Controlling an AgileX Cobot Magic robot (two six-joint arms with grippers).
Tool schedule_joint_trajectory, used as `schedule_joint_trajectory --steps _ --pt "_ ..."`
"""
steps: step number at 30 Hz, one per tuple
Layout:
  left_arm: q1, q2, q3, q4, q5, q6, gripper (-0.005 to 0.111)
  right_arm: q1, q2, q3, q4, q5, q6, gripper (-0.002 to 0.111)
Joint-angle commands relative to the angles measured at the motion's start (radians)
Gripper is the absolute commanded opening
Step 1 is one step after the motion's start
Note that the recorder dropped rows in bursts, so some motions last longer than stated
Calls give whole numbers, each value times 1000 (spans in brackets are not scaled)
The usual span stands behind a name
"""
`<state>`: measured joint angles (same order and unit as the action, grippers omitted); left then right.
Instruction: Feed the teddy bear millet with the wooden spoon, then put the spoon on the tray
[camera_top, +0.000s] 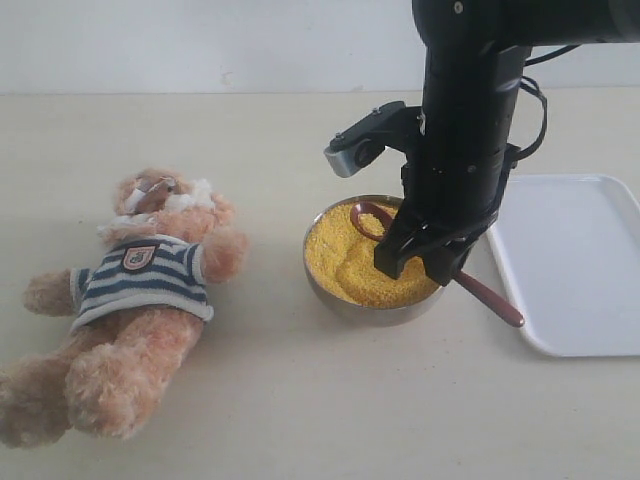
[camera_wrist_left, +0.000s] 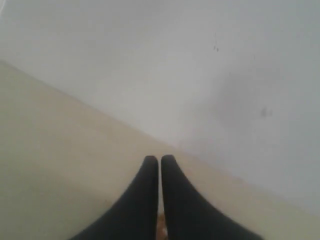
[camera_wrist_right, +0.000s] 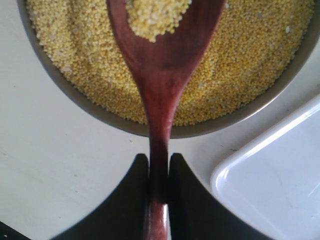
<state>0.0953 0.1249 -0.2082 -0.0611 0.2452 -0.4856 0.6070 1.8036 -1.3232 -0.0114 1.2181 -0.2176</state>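
The teddy bear (camera_top: 140, 300) lies on its back at the left of the table in its striped shirt. A metal bowl (camera_top: 340, 300) heaped with yellow millet (camera_top: 345, 262) stands in the middle. My right gripper (camera_top: 418, 262) is shut on the wooden spoon (camera_top: 490, 297) handle above the bowl's right side. The spoon's round head (camera_wrist_right: 165, 35) hangs over the millet (camera_wrist_right: 250, 60) and carries a small heap of grain. The white tray (camera_top: 580, 260) lies to the right of the bowl. My left gripper (camera_wrist_left: 159, 160) is shut with nothing in it, facing bare table and wall.
The tray's rounded corner (camera_wrist_right: 270, 185) lies close beside the bowl rim (camera_wrist_right: 75, 95). Bare beige tabletop (camera_top: 330, 400) stretches in front of the bear and bowl. A pale wall (camera_top: 200, 40) runs behind the table.
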Motion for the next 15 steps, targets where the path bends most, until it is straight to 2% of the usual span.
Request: schedule_joint_trajectory --steps 1,6,8,10,12,13,15 --pt "-60 206 -116 -264 202 447 4 -7 -12 -4 1 3 -4 -1" --pt "-62 507 -216 -472 277 745 4 -7 -12 -4 1 3 -4 -1" --pt "-62 615 -248 -527 272 853 4 -7 -12 -4 1 3 -4 -1" --pt "-62 727 -277 -563 242 935 9 -7 -12 -4 1 3 -4 -1" --pt "-62 832 -307 -589 231 950 21 -7 -12 -4 1 3 -4 -1" --pt "-62 919 -345 -589 238 950 37 -7 -12 -4 1 3 -4 -1" --pt "-62 1042 -398 -589 295 950 60 -7 -12 -4 1 3 -6 -1"
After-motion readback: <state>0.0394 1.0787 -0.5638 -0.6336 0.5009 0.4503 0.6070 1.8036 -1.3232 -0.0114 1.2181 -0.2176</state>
